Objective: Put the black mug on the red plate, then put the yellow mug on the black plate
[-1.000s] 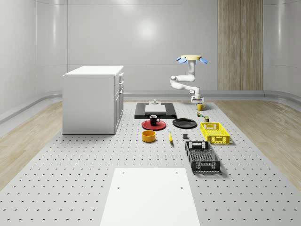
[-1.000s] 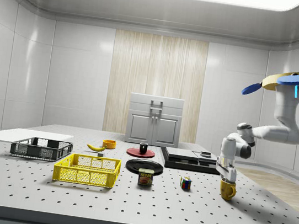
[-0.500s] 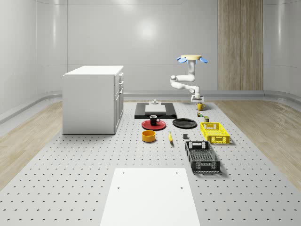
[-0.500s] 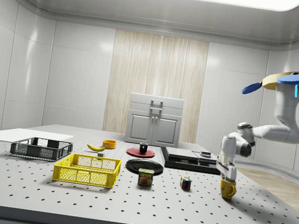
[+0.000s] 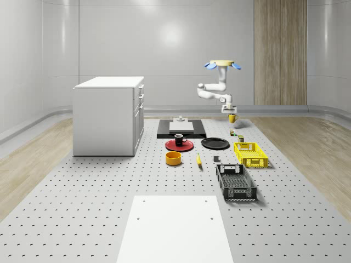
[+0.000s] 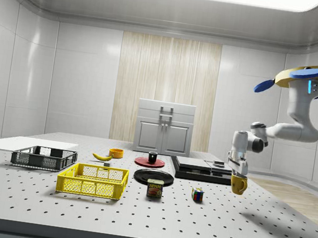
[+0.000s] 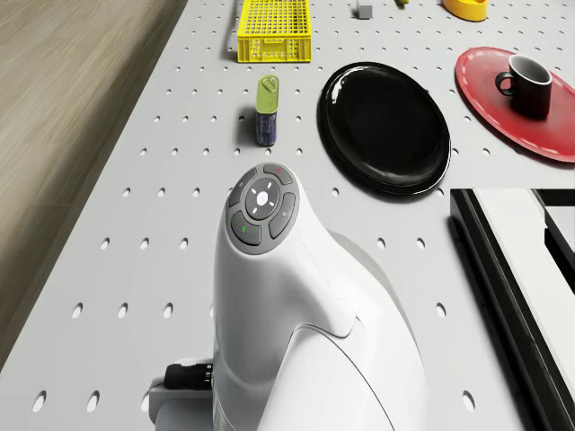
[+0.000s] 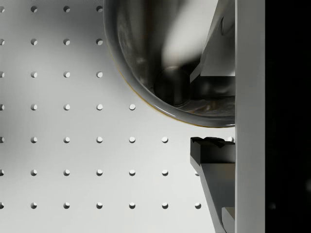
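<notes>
Black mug (image 7: 526, 83) is already sitting on the glossy red plate (image 7: 485, 83), so half the job looks done. My tool (image 6: 238, 184) is clamped on the rounded yellow mug (image 6: 238, 185), held clear above the perforated worktop (image 6: 204, 220) while I hover off to one side. It's not yet on the shiny black plate (image 7: 384, 126).

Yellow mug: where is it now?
The yellow mug hangs in the pincer, off the table, at the side view's right beside the black slab.
</notes>
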